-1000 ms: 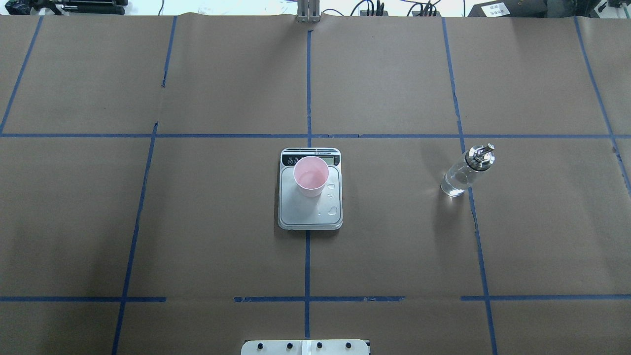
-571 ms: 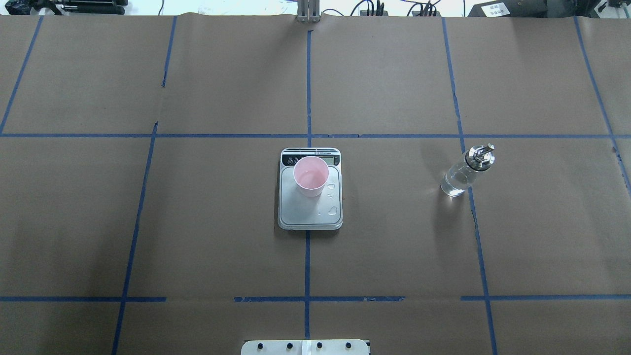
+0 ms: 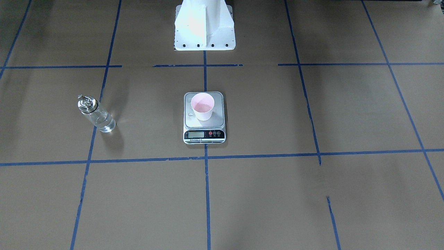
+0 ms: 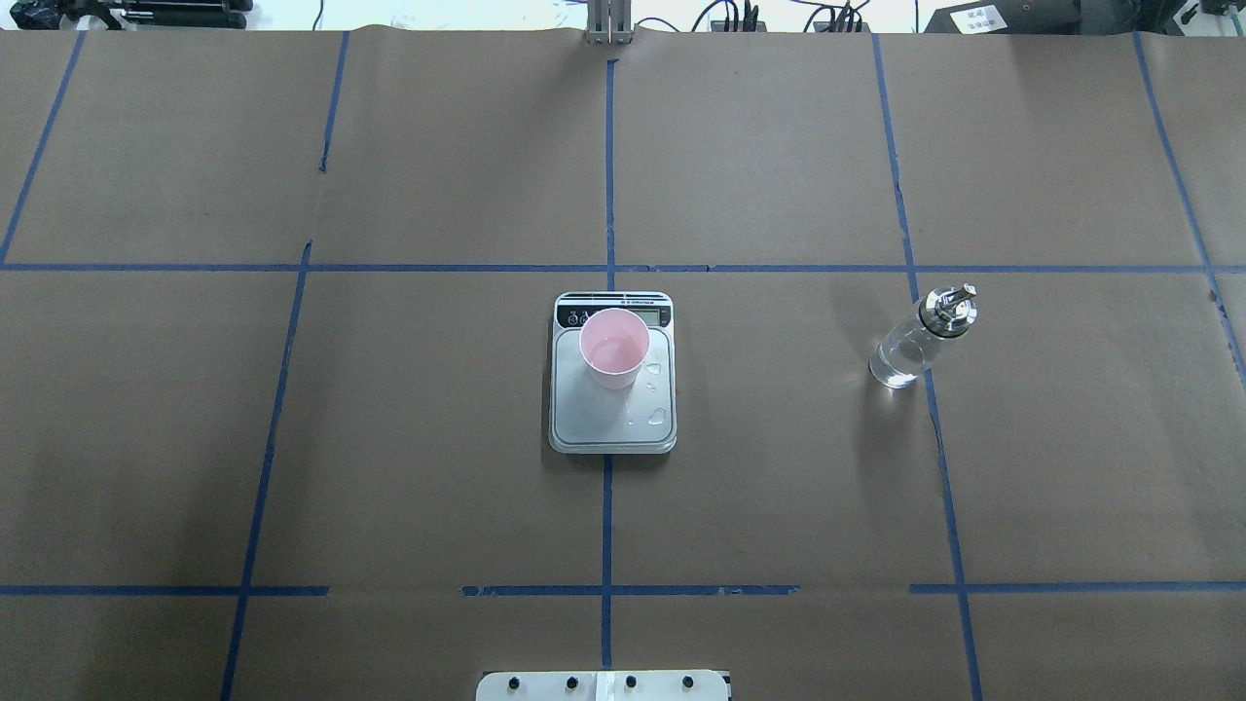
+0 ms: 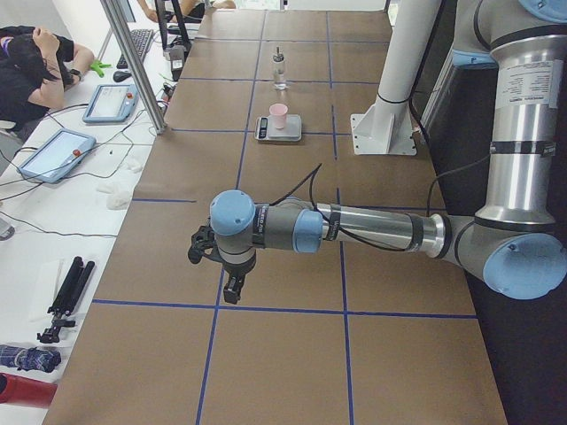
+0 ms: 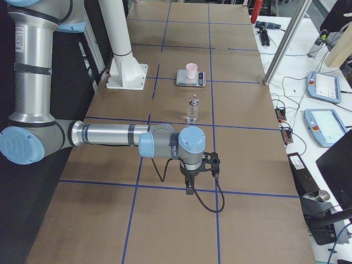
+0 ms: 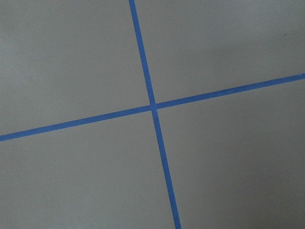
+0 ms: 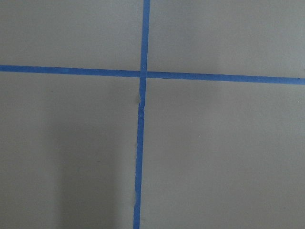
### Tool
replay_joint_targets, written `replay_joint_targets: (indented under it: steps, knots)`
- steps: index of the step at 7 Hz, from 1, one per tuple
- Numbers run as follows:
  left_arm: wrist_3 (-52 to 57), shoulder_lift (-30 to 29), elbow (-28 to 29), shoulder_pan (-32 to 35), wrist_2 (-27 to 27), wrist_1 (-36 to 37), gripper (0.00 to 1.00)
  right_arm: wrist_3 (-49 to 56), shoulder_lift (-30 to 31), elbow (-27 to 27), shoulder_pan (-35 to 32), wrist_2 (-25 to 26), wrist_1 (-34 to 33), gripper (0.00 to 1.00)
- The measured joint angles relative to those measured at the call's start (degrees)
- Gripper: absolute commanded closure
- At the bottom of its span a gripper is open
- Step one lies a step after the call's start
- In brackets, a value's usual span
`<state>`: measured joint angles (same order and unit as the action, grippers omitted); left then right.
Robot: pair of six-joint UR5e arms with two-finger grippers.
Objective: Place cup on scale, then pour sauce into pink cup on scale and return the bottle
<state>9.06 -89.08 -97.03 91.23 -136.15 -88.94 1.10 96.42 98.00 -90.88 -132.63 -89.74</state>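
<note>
Cup (image 4: 614, 348) pale pink, tapered, upright on scale (image 4: 604, 421)

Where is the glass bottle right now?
In the overhead view the bottle stands upright on the robot's right side, well to the right of the scale and right next to a blue tape line.

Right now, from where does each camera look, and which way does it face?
Front-facing: across the table, faces the robot, steeply down; only its base shows.
Overhead: behind the robot, facing forward and down; base edge only.
Exterior left: table end, looks along it; left arm, left gripper near.
Exterior right: opposite end; right arm, right gripper near.
Left wrist: down on a tape cross; no fingers.
Right wrist: down on another tape cross; no fingers.
Shared: front-facing and overhead both show cup on scale, bottle apart.
</note>
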Motion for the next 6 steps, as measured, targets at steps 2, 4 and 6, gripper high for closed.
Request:
replay_joint_targets:
  steps: [2, 4, 6]
  knots:
    - [0.0, 0.1, 0.0, 0.0, 0.0, 0.0, 0.00, 0.0, -0.1, 0.0, 0.0, 0.1, 0.0, 0.00]
    - [0.0, 0.1, 0.1, 0.0, -0.2, 0.0, 0.00, 0.0, -0.1, 0.0, 0.1, 0.1, 0.0, 0.00]
    - [0.0, 0.1, 0.0, 0.0, -0.2, 0.0, 0.00, 0.0, -0.1, 0.0, 0.1, 0.1, 0.0, 0.00]
